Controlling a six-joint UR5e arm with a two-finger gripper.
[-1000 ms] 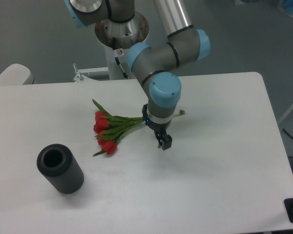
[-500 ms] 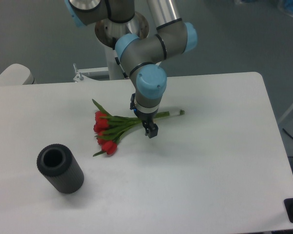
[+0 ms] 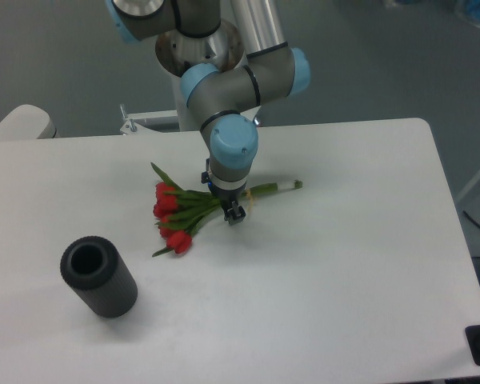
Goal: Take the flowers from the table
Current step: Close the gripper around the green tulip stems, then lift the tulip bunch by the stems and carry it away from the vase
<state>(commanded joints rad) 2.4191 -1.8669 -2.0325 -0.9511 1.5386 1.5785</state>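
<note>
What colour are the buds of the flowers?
Red, on green stems; the flowers show clearly in the fixed camera view.

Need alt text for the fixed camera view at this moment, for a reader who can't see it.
A UR5e arm's gripper hangs low over the stems of a bunch of red tulip flowers lying on a white table; whether its jaws are open cannot be told. A black ribbed cylinder sits on the table's near left area, apart from the flowers.

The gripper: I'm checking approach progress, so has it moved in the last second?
Yes. The gripper has shifted left and up in the image, toward the flowers, which lie unmoved on the table.
</note>
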